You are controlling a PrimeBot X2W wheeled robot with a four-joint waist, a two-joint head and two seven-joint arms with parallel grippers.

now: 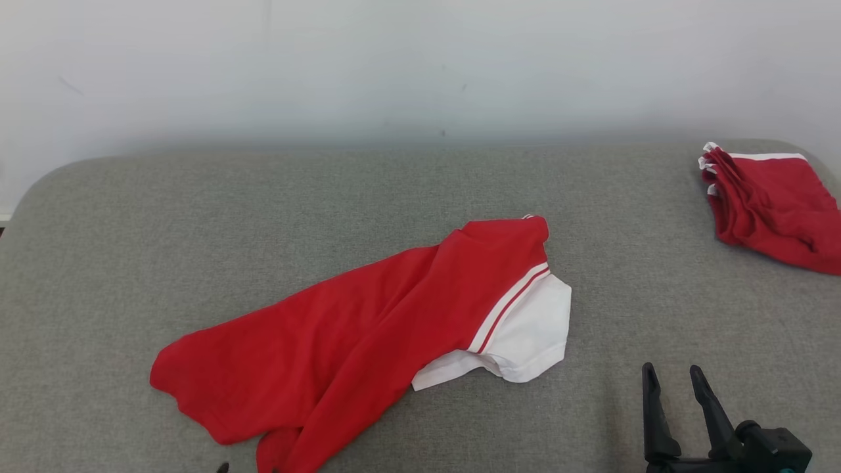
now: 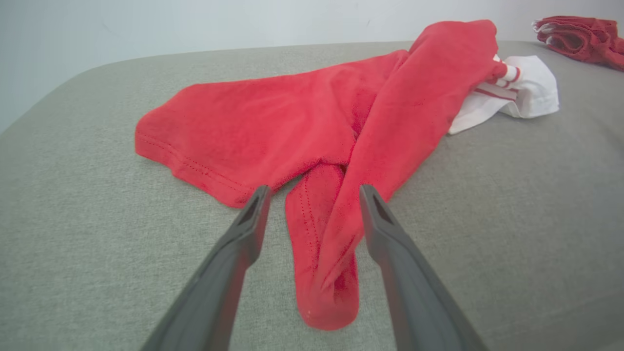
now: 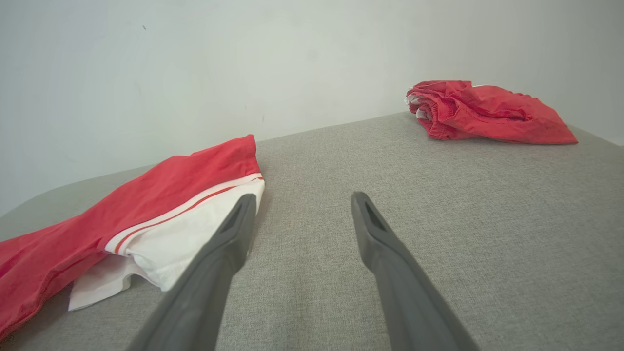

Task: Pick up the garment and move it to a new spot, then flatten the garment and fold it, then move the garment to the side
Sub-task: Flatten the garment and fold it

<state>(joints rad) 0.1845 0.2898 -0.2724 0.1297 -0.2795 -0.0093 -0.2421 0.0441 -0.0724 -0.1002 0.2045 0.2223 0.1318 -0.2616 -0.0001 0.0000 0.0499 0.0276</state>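
The garment (image 1: 368, 322), a red shirt with a white, red-striped sleeve, lies crumpled on the grey padded surface (image 1: 131, 217), stretched from front left to middle. In the left wrist view its twisted red end (image 2: 326, 263) rests on the surface between the fingers of my left gripper (image 2: 314, 190), which is open, with neither finger touching the cloth. My right gripper (image 1: 671, 368) stands open at the front right, with nothing between its fingers. In the right wrist view the right gripper (image 3: 303, 196) has the white sleeve (image 3: 170, 239) just to its left.
A second red and white bundle of cloth (image 1: 775, 203) lies at the far right corner of the surface, also seen as a bundle (image 3: 482, 112) in the right wrist view. A pale wall (image 1: 420, 66) stands right behind the surface's rounded back edge.
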